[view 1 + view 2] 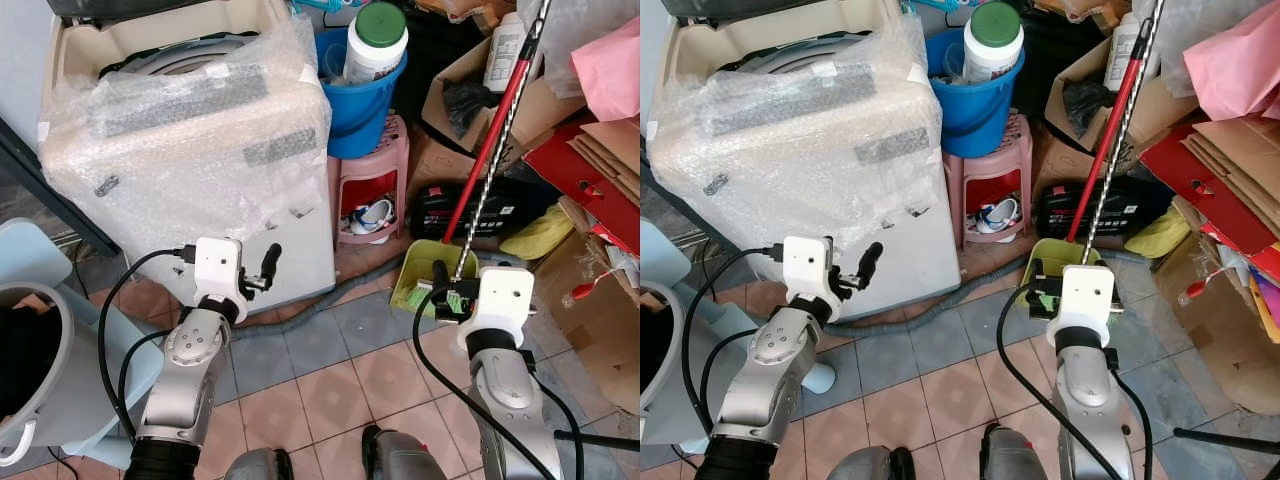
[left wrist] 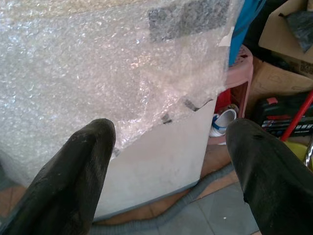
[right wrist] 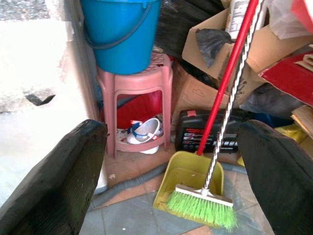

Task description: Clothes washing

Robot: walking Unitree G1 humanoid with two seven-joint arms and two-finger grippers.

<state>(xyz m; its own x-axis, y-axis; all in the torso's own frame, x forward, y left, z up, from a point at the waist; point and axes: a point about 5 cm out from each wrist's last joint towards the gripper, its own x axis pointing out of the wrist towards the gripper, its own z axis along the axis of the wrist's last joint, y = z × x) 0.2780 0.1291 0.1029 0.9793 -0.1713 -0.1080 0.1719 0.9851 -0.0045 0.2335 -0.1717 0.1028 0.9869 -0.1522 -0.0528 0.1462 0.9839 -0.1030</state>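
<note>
The washing machine point(image 1: 190, 150) stands ahead and to the left of the robot, a top-loading white cabinet with its lid up and the drum opening showing at the top, its upper half swathed in bubble wrap point(image 1: 160, 130). It looks heavy and rigid, not a thing to shift; the wrap is probably soft, slippery and easy to tear, so any hold is better taken on the bare rim of the drum opening or the lid than on the plastic. A basin point(image 1: 30, 370) with dark cloth inside sits on a pale blue chair to the left of the machine; that cloth is likely limp and light, best pinched in a bunch from above. The left end effector point(image 1: 268, 268) hangs just in front of the machine's lower front panel, its 2 fingers spread apart and empty. The right end effector point(image 1: 440, 285), also spread and empty, is to the right of the machine, over a yellow dustpan point(image 1: 425, 280) and a silver-handled broom point(image 1: 490, 140). A grey drain hose point(image 1: 320, 305) runs along the tiled floor point(image 1: 330, 370) from the machine's base. Right of the machine a blue bucket point(image 1: 355, 95) rests on a pink stool point(image 1: 375, 180), and beyond that lie cardboard boxes point(image 1: 600, 290), leaving little room.
</note>
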